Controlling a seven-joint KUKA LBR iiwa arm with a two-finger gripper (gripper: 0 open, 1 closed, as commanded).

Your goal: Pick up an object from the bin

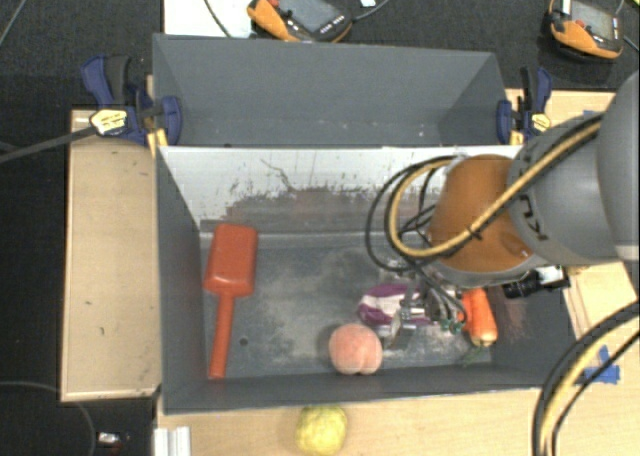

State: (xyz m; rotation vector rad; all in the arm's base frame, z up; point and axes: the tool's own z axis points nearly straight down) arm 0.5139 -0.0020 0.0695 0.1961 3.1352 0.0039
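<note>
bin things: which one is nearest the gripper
The purple-and-white thing, right beside the gripper. The peach lies just below it in view, the orange carrot further right, the red scoop far left.

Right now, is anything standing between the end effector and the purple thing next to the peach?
Nothing visible does. The end effector is right over the purple thing. The peach lies close beside it, the orange carrot on the other side, neither in between.

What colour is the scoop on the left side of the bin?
The scoop is orange-red; camera view.
</note>
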